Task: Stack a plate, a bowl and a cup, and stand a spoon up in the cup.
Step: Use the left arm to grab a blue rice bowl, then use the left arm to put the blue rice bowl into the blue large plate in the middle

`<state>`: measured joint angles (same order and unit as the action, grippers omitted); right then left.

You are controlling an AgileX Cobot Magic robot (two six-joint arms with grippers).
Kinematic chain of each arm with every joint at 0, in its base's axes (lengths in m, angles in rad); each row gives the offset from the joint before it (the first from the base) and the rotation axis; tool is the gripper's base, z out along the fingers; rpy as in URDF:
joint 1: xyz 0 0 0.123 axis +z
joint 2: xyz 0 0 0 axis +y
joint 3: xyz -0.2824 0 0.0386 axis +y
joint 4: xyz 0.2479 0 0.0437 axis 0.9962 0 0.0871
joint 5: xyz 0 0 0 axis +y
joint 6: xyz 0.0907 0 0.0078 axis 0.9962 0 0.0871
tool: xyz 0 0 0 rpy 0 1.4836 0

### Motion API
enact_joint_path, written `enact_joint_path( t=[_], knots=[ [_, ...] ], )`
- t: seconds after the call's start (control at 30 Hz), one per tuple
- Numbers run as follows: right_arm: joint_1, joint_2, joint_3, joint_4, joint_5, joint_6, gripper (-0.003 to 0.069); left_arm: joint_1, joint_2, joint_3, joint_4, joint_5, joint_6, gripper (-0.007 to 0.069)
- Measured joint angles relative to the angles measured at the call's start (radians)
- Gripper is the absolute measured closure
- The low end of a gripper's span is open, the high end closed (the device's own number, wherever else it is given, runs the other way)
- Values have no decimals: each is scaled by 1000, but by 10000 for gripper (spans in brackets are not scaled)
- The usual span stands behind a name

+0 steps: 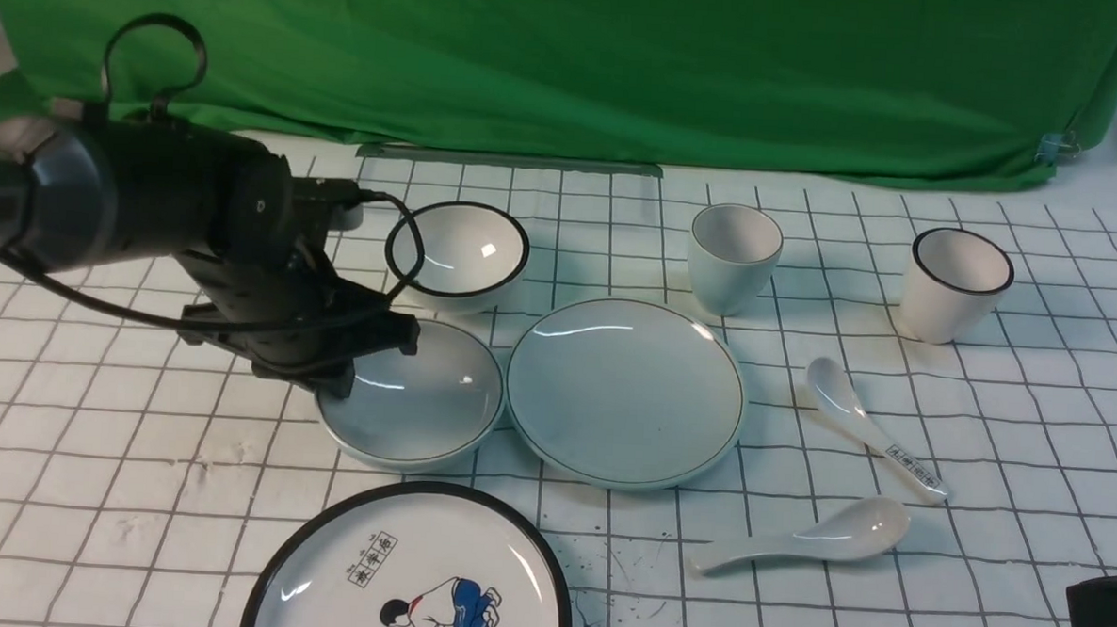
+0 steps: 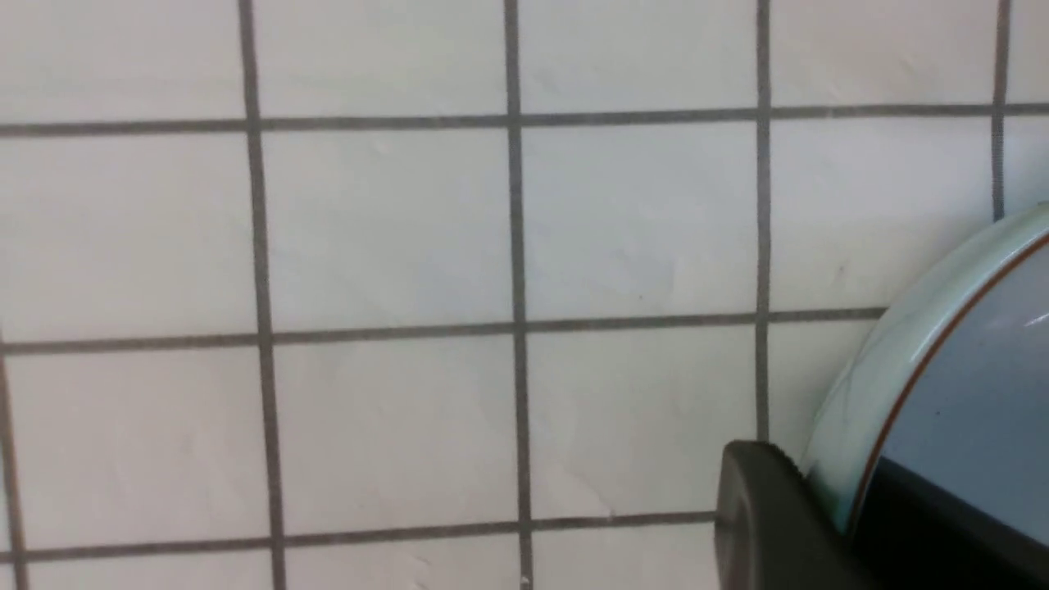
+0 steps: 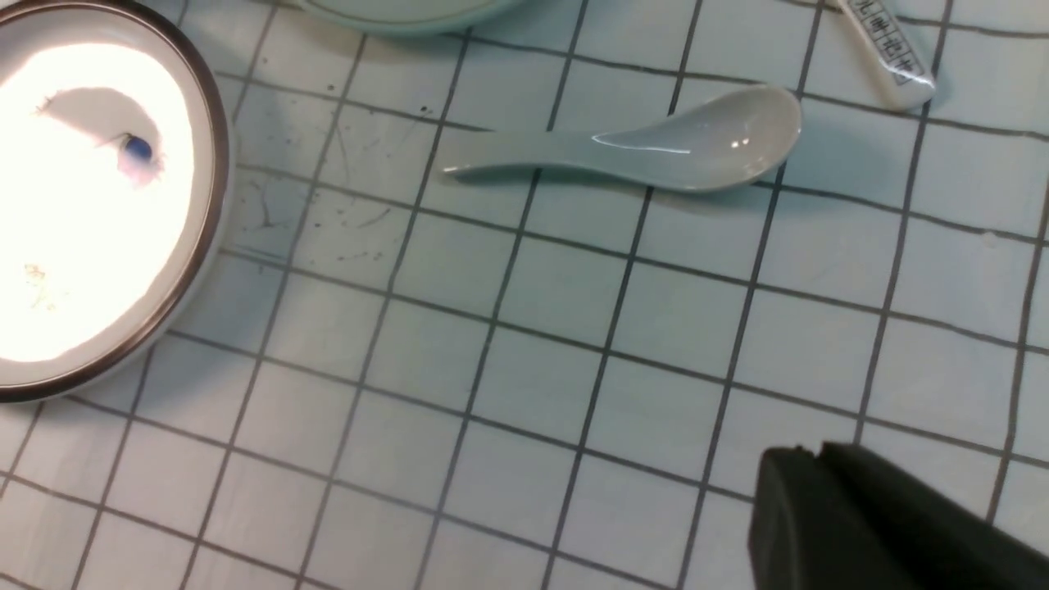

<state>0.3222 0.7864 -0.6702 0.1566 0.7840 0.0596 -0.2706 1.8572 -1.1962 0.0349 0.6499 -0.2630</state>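
We find the left gripper (image 1: 339, 384) with its fingers pinching the left rim of the wide shallow pale blue-green bowl (image 1: 423, 392). The bowl rests on the white gridded cloth (image 1: 986, 464), just beside the plain pale blue-green round plate (image 1: 626, 387). The right gripper (image 3: 819, 492) has its fingers pressed together, empty, well away from the plain glossy white ceramic spoon (image 3: 639, 147).

A table (image 1: 985, 483) covered in white cloth with a dark grid carries all the crockery. Near the middle sit a pale blue-green bowl (image 1: 422, 411) and, just beside it on the right, a pale blue-green plate (image 1: 625, 392). Behind them stand a black-rimmed white bowl (image 1: 462, 253), a pale blue-green cup (image 1: 733, 258) and, further right, a black-rimmed white cup (image 1: 956, 284). Right of the plate lie a printed-handle spoon (image 1: 869, 431) and, nearer, a plain white soup spoon (image 1: 808, 536). At the near edge is a black-rimmed cartoon plate (image 1: 411, 571), with dark specks (image 1: 638, 553), perhaps stains, on the cloth beside it
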Motion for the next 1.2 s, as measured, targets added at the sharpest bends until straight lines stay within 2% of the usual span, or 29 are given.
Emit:
enact_joint_path(
  t=[0.23,0.43,0.57,0.63,0.73,0.87,0.97,1.1,1.2],
  knots=[
    [0,0,0,0,0,0,588,0,-117,0,-104,37,66,589],
    [0,0,0,0,-4,0,587,-10,-211,0,-329,0,177,589],
    [0,0,0,1,-31,0,587,-61,-178,-14,-442,-80,232,589],
    [0,5,-4,1,-45,-2,586,-78,-148,-31,-458,-87,236,589],
    [0,62,-74,1,-30,-79,583,-133,-28,-108,-471,-84,242,589],
    [0,198,-222,1,89,-196,580,-158,99,-202,-482,-45,242,589],
    [0,298,-287,1,142,-239,571,-158,152,-247,-484,-26,242,589],
    [0,384,-337,1,141,-270,531,-158,184,-264,-484,-16,242,589],
    [0,458,-397,0,104,-279,454,-158,197,-264,-484,-4,242,589]
  ],
)
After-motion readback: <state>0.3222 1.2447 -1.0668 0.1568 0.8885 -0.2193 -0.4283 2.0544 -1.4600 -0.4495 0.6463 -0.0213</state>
